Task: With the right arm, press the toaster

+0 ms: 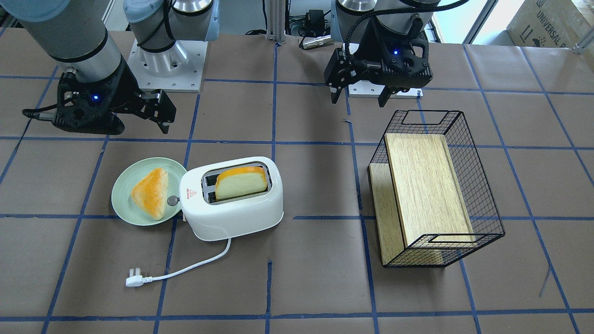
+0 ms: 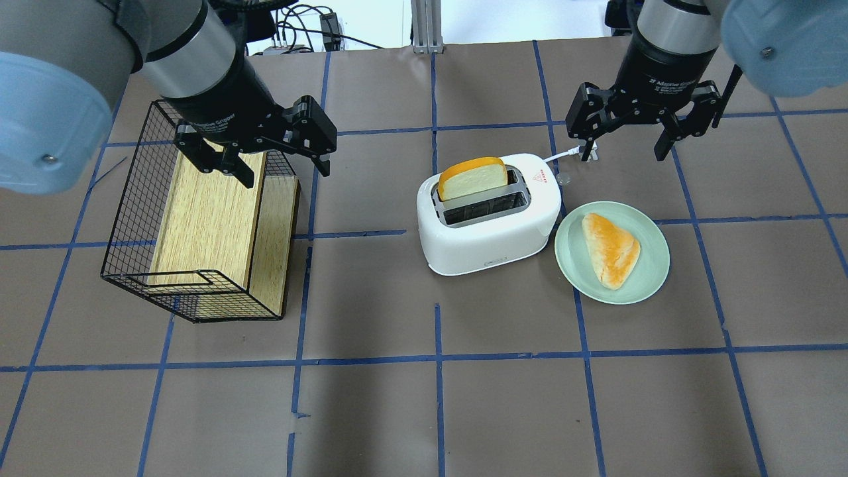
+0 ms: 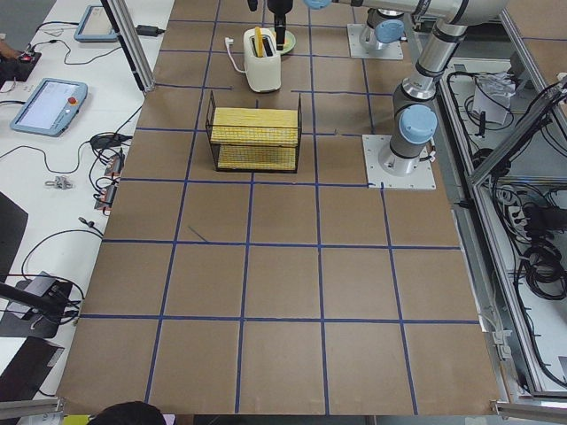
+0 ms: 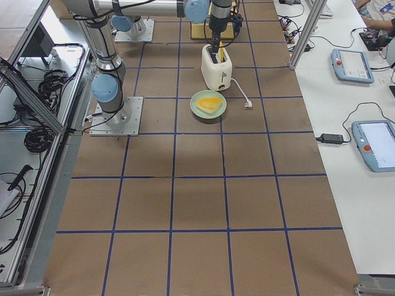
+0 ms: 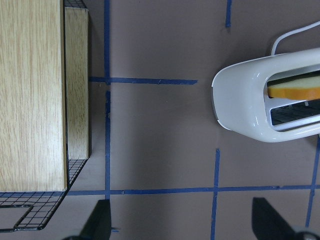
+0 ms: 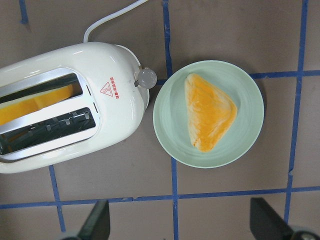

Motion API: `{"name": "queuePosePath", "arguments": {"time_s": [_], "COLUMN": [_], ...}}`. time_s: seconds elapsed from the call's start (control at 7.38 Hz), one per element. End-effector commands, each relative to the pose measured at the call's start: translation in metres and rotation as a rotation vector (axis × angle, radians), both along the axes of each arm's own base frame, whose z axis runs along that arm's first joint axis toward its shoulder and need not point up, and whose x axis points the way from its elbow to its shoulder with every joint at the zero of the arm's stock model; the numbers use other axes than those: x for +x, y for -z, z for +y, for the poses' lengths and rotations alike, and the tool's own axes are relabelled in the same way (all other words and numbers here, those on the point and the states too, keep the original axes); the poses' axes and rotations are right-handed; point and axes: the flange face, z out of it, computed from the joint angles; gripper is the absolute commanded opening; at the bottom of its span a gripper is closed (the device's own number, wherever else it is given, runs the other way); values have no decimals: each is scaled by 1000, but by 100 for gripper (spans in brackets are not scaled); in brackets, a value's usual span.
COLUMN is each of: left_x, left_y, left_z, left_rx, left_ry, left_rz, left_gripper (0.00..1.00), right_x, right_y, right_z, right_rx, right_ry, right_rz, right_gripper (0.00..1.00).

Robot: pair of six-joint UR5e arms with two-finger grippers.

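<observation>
The white toaster (image 1: 241, 215) stands mid-table with an orange-crusted slice (image 1: 241, 185) upright in one slot. Its grey knob (image 1: 173, 200) is on the end facing the plate. It also shows in the overhead view (image 2: 490, 245) and the right wrist view (image 6: 120, 115). My right gripper (image 2: 626, 136) is open and empty. It hovers well above the table by the toaster's knob end and the plate, touching nothing; it also shows in the front-facing view (image 1: 162, 113). My left gripper (image 2: 285, 165) is open and empty above the basket's edge.
A pale green plate (image 1: 121, 197) with a triangular bread piece (image 1: 151, 192) touches the toaster's knob end. The white cord and plug (image 1: 134, 280) trail on the operators' side. A black wire basket (image 1: 482, 185) holding wooden boards stands upright at my left.
</observation>
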Motion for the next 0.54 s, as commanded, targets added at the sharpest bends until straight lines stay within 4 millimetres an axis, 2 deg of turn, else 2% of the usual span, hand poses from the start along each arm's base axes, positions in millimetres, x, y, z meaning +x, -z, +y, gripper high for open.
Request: {"name": "queuePosePath", "arguments": {"time_s": [0.0, 0.41], "left_x": [0, 0], "left_y": [0, 0], "left_z": [0, 0], "left_rx": [1, 1], "left_ry": [0, 0], "left_rz": [0, 0], "left_gripper": [100, 100], "right_x": [0, 0], "right_y": [1, 4], "right_z": [1, 11], "right_rx": [3, 7], "right_ry": [2, -1], "right_rz": [-1, -5], "right_gripper": [100, 100]}}
